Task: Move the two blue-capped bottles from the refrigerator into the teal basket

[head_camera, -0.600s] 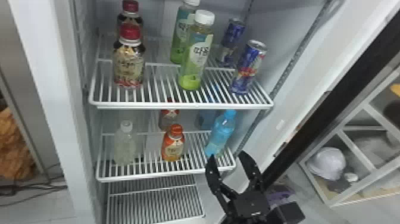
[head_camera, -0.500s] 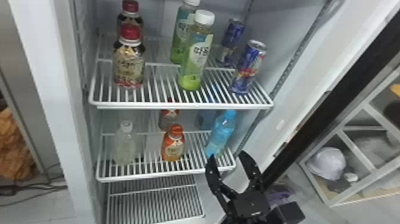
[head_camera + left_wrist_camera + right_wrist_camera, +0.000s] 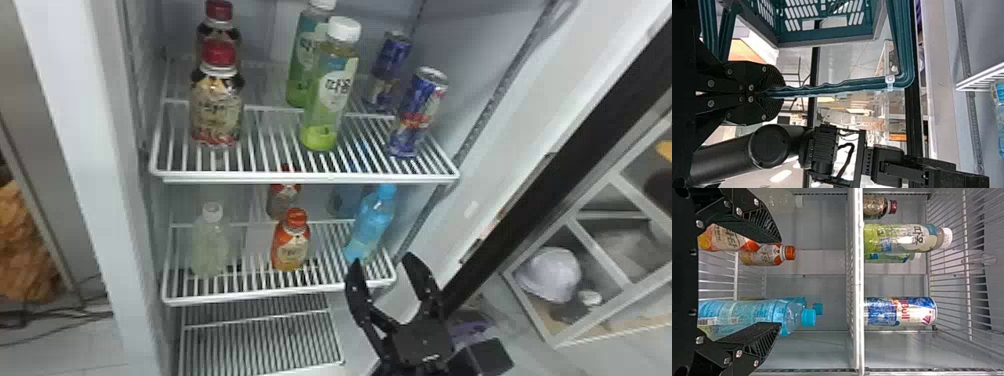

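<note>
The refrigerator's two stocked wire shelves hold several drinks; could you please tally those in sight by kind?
Blue plastic bottles with blue caps: 2
Orange-labelled bottles with orange caps: 2
Clear plastic bottle with white cap: 1
Green plastic bottles with white caps: 2
Brownish bottles with red caps: 2
Blue-and-silver metal cans: 2
Total: 11

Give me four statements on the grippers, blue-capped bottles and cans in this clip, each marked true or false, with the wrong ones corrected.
1. The left gripper grips the handle of the teal basket. True.
2. Both cans are on the lowest shelf. False: the two cans stand on the shelf above the blue-capped bottles.
3. The right gripper is shut. False: the right gripper has its fingers spread apart.
4. An orange bottle shares the blue-capped bottles' shelf. True.
</note>
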You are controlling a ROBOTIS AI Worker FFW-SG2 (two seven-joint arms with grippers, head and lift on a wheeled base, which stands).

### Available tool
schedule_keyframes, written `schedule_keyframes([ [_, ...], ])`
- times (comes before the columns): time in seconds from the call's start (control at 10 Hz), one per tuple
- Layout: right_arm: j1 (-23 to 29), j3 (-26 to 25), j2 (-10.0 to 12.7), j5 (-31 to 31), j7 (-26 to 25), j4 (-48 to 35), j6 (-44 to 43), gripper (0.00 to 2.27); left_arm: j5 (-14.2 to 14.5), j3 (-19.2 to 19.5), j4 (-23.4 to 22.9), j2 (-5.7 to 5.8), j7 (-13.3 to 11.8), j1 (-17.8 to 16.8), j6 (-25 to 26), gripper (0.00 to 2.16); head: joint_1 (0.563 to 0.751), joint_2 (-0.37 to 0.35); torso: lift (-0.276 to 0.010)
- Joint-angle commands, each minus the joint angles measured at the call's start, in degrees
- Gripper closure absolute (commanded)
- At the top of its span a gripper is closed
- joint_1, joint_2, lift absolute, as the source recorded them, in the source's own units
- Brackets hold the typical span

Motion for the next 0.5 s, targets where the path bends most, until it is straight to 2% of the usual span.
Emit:
schedule_keyframes([
  [0.0,-0.1,0.0,0.0,0.0,0.0,0.3,0.0,0.28,0.0,0.0,0.0,-0.06,0.0,0.0,-0.1,1.18,0.695,-0.350,-0.136],
  [0.4,-3.1,0.1,0.2,0.2,0.0,4.1,-0.2,0.26,0.1,0.1,0.0,-0.15,0.0,0.0,-0.1,1.18,0.695,-0.350,-0.136],
])
